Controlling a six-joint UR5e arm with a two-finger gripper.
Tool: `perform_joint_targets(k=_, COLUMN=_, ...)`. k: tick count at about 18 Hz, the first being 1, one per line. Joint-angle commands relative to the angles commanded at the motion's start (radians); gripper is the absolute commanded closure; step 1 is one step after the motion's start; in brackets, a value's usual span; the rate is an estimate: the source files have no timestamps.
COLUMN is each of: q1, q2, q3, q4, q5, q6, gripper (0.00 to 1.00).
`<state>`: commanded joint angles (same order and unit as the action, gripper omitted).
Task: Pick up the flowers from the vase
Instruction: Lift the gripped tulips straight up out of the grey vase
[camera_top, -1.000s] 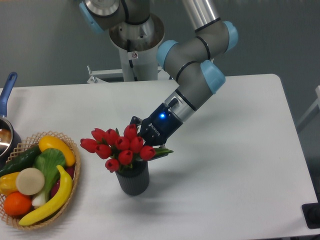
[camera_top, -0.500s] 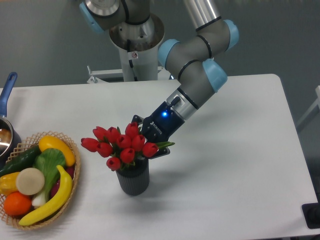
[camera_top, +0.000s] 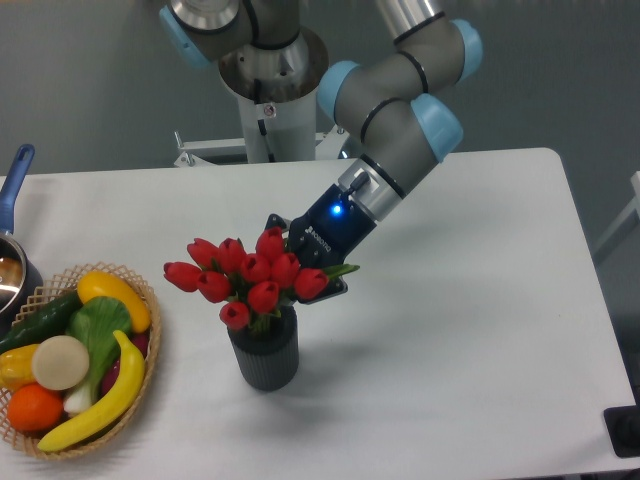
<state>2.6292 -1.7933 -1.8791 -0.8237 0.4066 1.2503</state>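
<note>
Flowers (camera_top: 245, 278) sit with stems in vase (camera_top: 264, 355) on worktop; gripper (camera_top: 312, 262) buried in bunch, jaws' state hidden. Advise straight vertical lift so vase stays upright.

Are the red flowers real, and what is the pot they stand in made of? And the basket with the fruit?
The flowers look artificial, plastic or fabric: every bud has the same even red. I can't be sure. The vase looks like matte dark grey plastic or ceramic, with ribs up its side and no shine. The basket looks woven wicker, tan, with an open lattice rim.
</note>
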Motion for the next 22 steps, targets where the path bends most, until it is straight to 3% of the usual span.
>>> perform_joint_targets(k=10, q1=0.02, q2=0.104, q3=0.015, q4=0.0, q5=-0.005, q6=-0.152, gripper=0.64)
perform_joint_targets(k=22, q1=0.018, q2=0.153, q3=0.158, q4=-0.002, q5=-0.038, q6=-0.426, gripper=0.64)
